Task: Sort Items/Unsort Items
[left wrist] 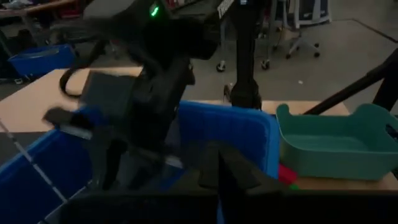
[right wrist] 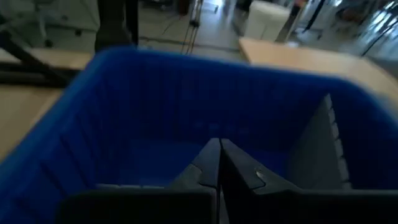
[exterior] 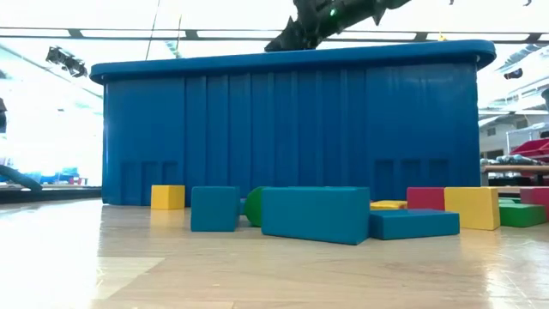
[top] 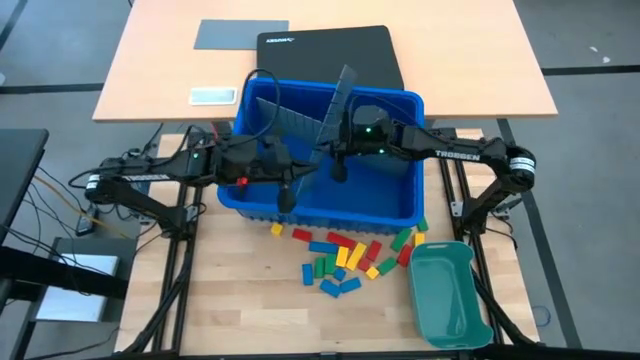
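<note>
Big blue bin (top: 400, 205) sits mid-tabletop (top: 240, 300), grey dividers (top: 300, 120) leaning inside. Both grippers, left (top: 288, 200) and right (top: 339, 172), hang above it, fingers closed, empty. Teal tray (top: 447, 295) sits near the blocks (top: 350, 258) scattered out front.

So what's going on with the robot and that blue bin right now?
Both arms reach over the blue bin, where grey divider sheets stand. The left gripper and right gripper both have shut fingers and hold nothing. The toy blocks lie scattered on the table in front of the bin, beside the teal tray.
</note>
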Tool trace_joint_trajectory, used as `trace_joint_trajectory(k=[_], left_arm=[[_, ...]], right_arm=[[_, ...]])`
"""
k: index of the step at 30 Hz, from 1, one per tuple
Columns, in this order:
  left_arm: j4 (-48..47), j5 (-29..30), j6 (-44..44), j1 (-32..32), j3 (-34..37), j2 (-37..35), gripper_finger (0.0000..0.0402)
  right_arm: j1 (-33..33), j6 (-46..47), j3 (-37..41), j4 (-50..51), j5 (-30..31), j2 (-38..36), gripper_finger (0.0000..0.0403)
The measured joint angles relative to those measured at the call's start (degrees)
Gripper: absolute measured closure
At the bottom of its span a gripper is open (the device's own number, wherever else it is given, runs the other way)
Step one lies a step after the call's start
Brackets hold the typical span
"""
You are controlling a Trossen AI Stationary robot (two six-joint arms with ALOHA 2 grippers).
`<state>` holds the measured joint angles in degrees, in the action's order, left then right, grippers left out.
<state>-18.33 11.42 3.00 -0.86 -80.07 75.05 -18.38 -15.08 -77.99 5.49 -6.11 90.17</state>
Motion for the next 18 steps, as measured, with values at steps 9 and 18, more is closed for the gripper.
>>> trace_joint_trajectory(k=[9,18], left_arm=[[-5.80,4.78,1.48,-1.68,0.04,0.12,0.0401],[-11.15,-5.20,3.05,-13.24,0.04,0.13,0.0401]], right_arm=[[-8.19,0.97,-4.11,-1.14,5.18,-1.36,0.0401],[-17.53,5.00,-4.55,-10.76,0.70,-1.14,0.0401]])
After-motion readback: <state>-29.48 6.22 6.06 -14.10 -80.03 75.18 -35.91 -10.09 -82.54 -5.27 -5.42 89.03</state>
